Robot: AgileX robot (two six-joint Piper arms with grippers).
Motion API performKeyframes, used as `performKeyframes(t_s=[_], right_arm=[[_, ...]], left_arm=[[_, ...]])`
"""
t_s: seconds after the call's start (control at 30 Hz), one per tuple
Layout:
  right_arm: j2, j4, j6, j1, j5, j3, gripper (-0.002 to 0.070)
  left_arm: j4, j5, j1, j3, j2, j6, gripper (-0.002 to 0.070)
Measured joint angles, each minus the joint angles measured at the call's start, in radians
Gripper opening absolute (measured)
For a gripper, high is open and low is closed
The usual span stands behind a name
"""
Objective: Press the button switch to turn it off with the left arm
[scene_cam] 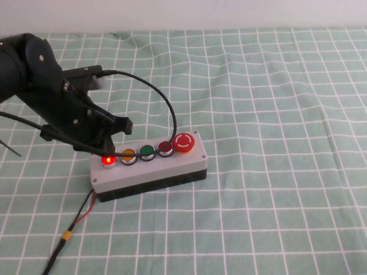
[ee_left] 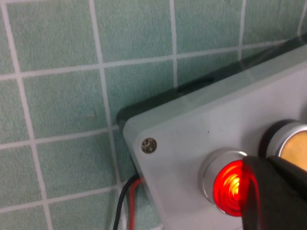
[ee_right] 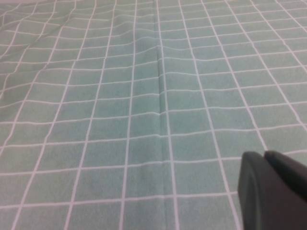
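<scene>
From the high view, the black left arm point(scene_cam: 40, 86) reaches down over the near-left end of a grey five-button box point(scene_cam: 150, 169) that sits on a green cloth with a white grid point(scene_cam: 275, 114). The left gripper point(scene_cam: 105, 150) hangs right above the small round bright-red button switch with a silver ring point(scene_cam: 107, 161), which glows at the box's left end, so it is not yet off. Beside it in a row come an orange button point(scene_cam: 128, 154), a green one point(scene_cam: 147, 150), a darker red flat one point(scene_cam: 166, 147) and the big red mushroom button point(scene_cam: 184, 142). A thin red-and-black wire point(scene_cam: 83, 212) leaves the box's near-left corner.

In the left wrist view, a black fingertip point(ee_left: 273, 196) overlaps the lit switch point(ee_left: 229, 188); the jaws are closed.

The right wrist view shows only cloth and a black tip of the right gripper point(ee_right: 273, 191), which is absent from the high view (its jaws are closed too).

The risk, as I judge it: the tip sits toward the orange side, so a skewed descent could slide off the ring or catch the neighbouring button, and a glancing push might shift the light box instead of latching the switch.
</scene>
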State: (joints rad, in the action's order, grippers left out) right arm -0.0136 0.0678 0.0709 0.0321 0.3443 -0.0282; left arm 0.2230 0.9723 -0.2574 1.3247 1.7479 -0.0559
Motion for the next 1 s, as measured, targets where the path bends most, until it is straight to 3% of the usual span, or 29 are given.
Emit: performKeyframes(t_s=[0.37,0.77,1.0], right_arm=[[0.0,0.0,0.0,0.0,0.0,0.0,-0.0016],[0.0,0.0,0.0,0.0,0.0,0.0,-0.0016],[0.0,0.0,0.0,0.0,0.0,0.0,-0.0016]], left_arm=[[-0.027,0.136,0.0,0.115,-0.105,-0.011,-0.0003],[-0.035,0.191,0.0,0.185,-0.681,-0.036,-0.0003],[-0.093,0.139,0.0,0.019,-1.067,-0.037,-0.0003]])
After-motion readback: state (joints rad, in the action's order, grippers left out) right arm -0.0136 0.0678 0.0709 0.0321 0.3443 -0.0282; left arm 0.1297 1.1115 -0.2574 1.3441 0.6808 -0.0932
